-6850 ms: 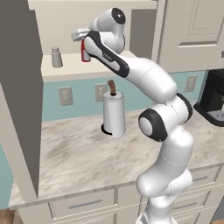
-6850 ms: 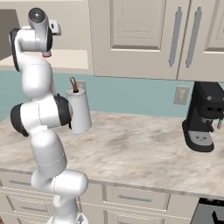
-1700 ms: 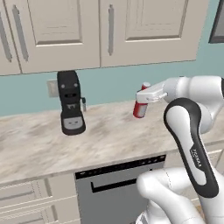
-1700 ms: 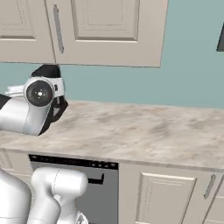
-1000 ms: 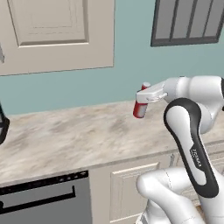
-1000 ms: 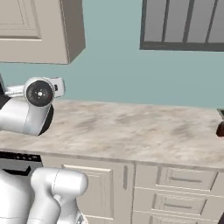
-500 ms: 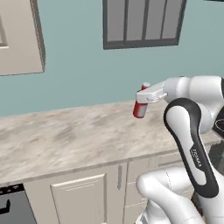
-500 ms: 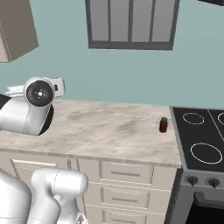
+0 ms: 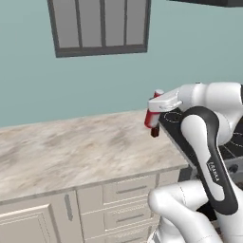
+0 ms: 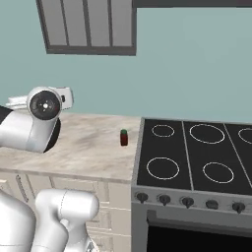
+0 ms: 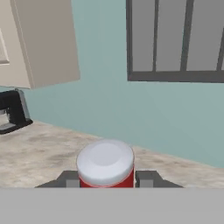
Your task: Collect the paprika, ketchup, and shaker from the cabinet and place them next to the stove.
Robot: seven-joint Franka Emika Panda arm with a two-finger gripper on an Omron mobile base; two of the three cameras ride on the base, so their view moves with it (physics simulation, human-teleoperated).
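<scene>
My gripper [image 9: 153,112] is shut on the ketchup [image 9: 151,118], a slim red bottle with a white cap, and holds it in the air above the counter's right end. In the hand view the ketchup [image 11: 105,159] shows cap-first between the two fingertips of the gripper [image 11: 107,179]. The paprika [image 10: 124,138], a small squat dark red jar, stands on the counter just left of the stove [image 10: 197,152]. In the left base view the paprika [image 9: 154,132] peeks out just below the held bottle, by the stove [image 9: 170,124]. The shaker is out of view.
The marble counter [image 9: 71,147] runs left from the stove, with drawers [image 9: 128,190] beneath it. A grey-framed window [image 10: 88,27] hangs on the teal wall. Far off in the hand view are a cream wall cabinet [image 11: 43,39] and a black coffee machine [image 11: 13,109].
The whole scene has slid left as the base drove right: coffee machine and cabinets left the base views, window and stove came in. The gripper still holds the ketchup the same way.
</scene>
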